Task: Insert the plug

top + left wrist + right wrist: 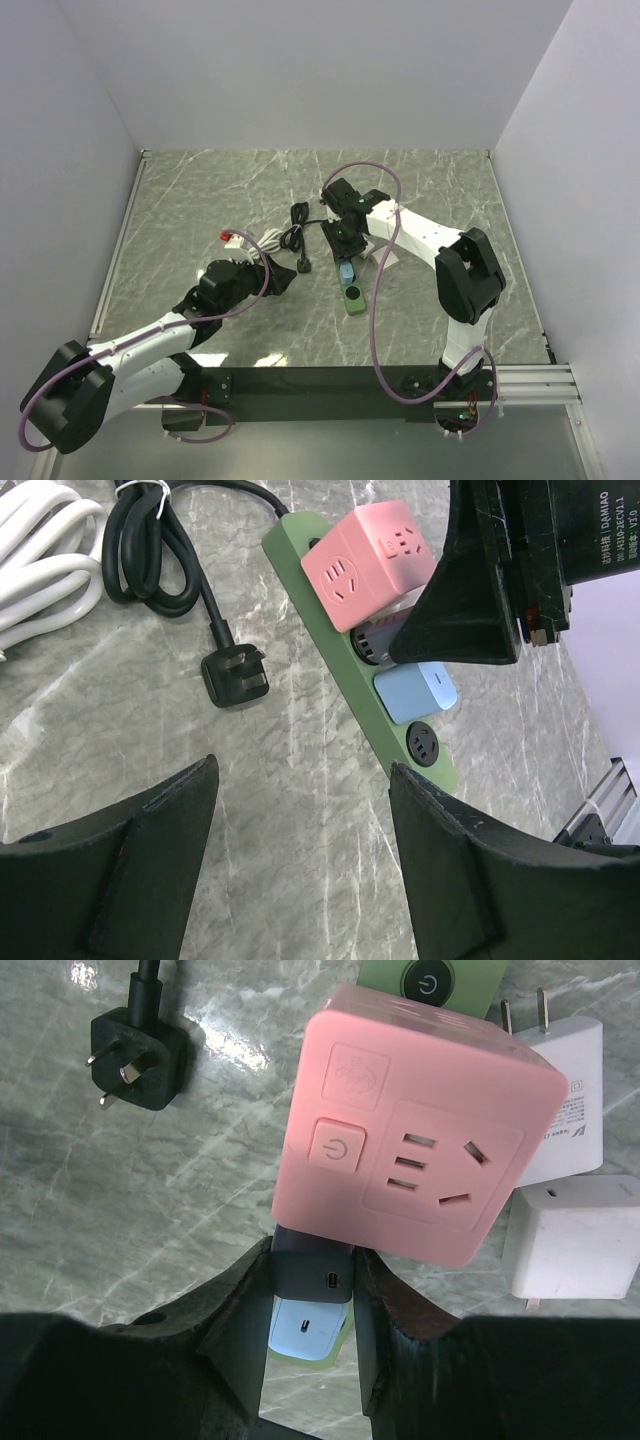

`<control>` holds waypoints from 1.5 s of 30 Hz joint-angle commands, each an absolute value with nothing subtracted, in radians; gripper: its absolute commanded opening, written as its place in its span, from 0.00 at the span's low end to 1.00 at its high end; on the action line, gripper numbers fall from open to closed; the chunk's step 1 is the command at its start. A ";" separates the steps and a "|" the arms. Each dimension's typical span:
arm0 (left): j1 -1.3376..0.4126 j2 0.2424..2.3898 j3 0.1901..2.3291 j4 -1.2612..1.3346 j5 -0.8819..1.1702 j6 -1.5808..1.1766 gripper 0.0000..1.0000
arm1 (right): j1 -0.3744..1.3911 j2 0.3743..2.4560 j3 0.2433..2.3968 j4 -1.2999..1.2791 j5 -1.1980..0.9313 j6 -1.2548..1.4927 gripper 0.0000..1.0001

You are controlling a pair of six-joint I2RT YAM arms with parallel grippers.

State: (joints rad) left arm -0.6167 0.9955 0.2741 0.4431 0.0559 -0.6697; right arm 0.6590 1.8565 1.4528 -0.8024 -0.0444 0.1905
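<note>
Marble tabletop (200, 190) carries a green power strip (297, 540). Right pincer (315, 1260) clamps the grey plug (300, 1278) between pink cube (415, 1120) and blue adapter (415, 692), likely for pressing home. Left pincer (300, 780) waits nearby, open and empty.

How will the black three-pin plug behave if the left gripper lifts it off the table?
The black three-pin plug looks rigid and small, probably an easy pinch. Its cord is coiled and tied, so the bundle will likely drag behind and twist it.
</note>
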 commanded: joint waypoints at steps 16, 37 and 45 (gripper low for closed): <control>-0.614 0.988 0.265 0.491 0.052 -0.644 0.75 | 0.670 1.870 1.514 -0.871 -0.003 0.183 0.00; -0.614 1.002 0.267 0.495 0.043 -0.643 0.75 | 0.672 1.902 1.486 -0.857 -0.002 0.224 0.00; -0.614 0.979 0.258 0.500 0.051 -0.650 0.75 | 0.686 1.901 1.450 -0.854 0.054 0.278 0.00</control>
State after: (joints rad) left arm -0.6167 1.0004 0.2634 0.4519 0.0551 -0.6655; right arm 0.6704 1.8889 1.4845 -0.8383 0.0196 0.2462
